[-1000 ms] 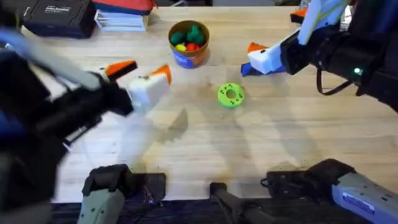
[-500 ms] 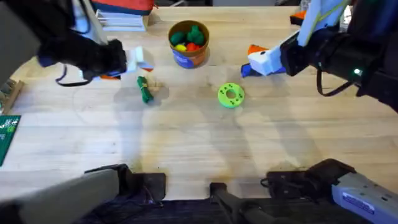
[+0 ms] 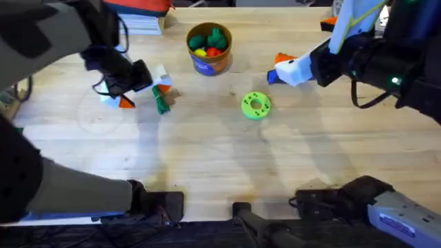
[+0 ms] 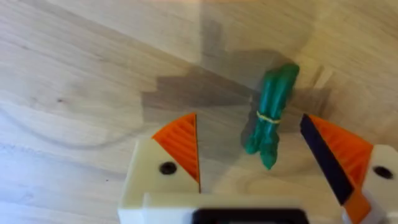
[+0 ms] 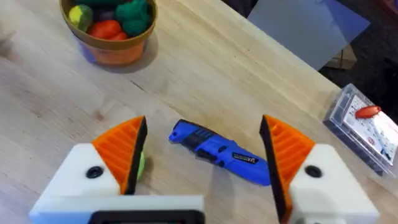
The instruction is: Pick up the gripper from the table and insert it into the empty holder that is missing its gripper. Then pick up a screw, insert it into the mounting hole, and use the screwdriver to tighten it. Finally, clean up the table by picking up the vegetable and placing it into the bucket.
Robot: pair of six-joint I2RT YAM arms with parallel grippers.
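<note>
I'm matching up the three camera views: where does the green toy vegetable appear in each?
Overhead: the vegetable lies left of the bucket, at the left gripper.
Left wrist: vegetable lies between the open orange pads.
Right wrist: not in it.
Shared landmark: the left gripper's orange pads.

Overhead looks down, forward; wrists close above table [image 3: 207,158] (bucket [image 3: 209,47] shared).

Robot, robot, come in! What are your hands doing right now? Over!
Left gripper open over the vegetable. Right gripper open above the screwdriver. Bucket unblocked.
</note>
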